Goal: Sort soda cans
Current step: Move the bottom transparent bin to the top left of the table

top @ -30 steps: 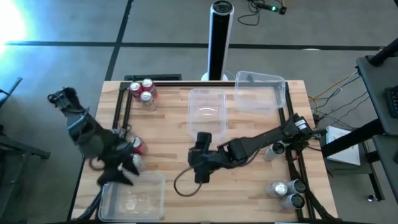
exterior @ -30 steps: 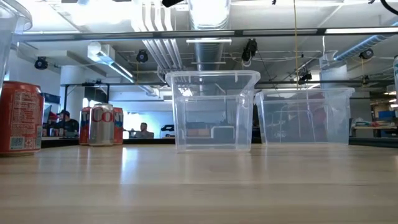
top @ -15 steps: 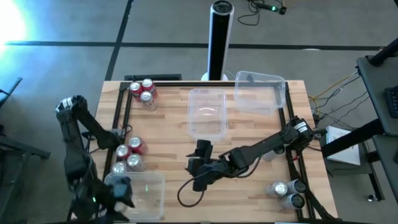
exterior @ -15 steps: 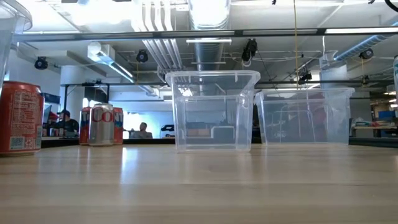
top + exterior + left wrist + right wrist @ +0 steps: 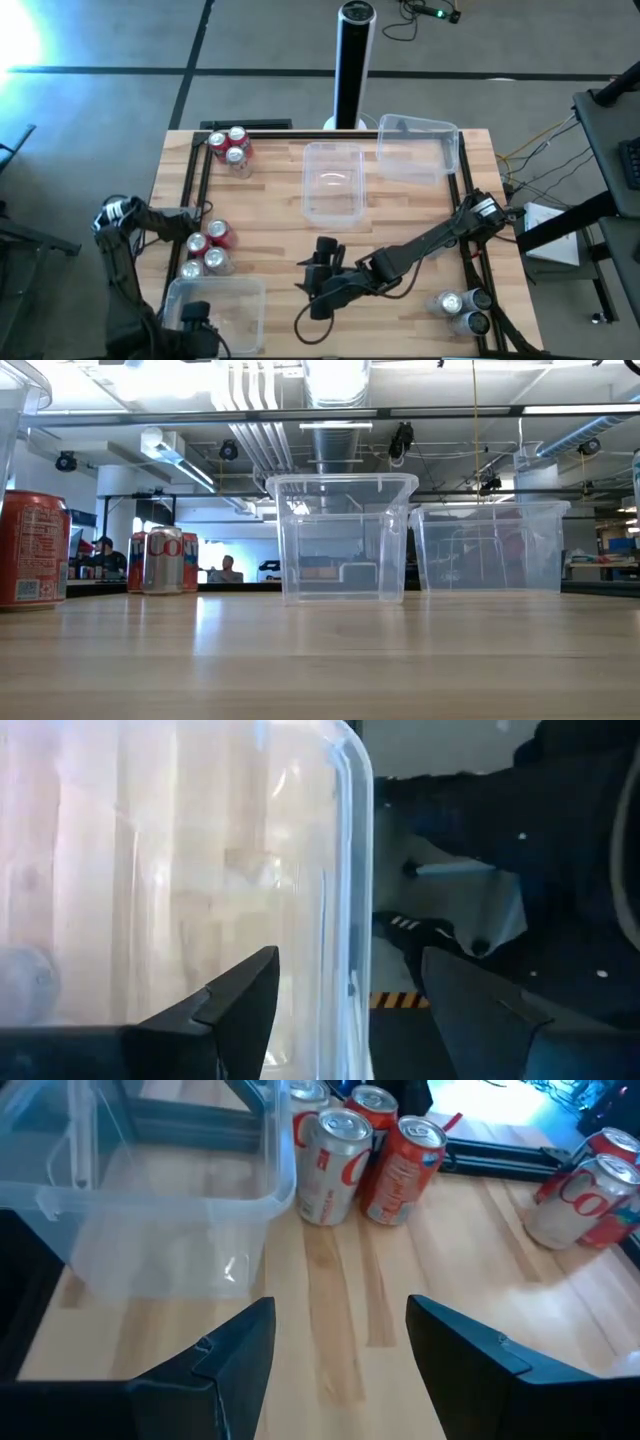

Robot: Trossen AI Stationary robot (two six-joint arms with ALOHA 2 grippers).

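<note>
**Grippers parted and empty; cans standing in clusters on the surface**

Left gripper (image 5: 196, 318) sits at the near-left corner of the wooden surface (image 5: 270, 215), against the near rim of a clear plastic tub (image 5: 222, 300). In the left wrist view its two dark, wedge-shaped fingers (image 5: 240, 1000) are spread, one over the tub's glossy interior, the other outside the rounded wall. Nothing is held between them.

Right gripper (image 5: 318, 272) lies low over the middle of the surface, arm stretched in from the right edge. Right wrist view: dark fingers (image 5: 240, 1350) parted, only bare pale wood grain between them; no grasp.

Cans, all small metal cylinders with silver tops:
- Four red and silver cans (image 5: 205, 250) stand upright in a tight group just beyond the near-left tub, near the left gripper and well to the left of the right gripper. In the right wrist view they stand just beside the tub's corner, ahead of the fingers.
- Two more red cans (image 5: 229, 147) and a silver one stand at the far-left corner, also seen in the low view (image 5: 160, 560).
- Silver and dark cans (image 5: 462, 308) cluster at the near-right corner, apart from both grippers.

Two more clear, thin-walled rectangular tubs with rounded corners stand at the far side: one central (image 5: 333, 180), one to its right (image 5: 417, 148).
</note>
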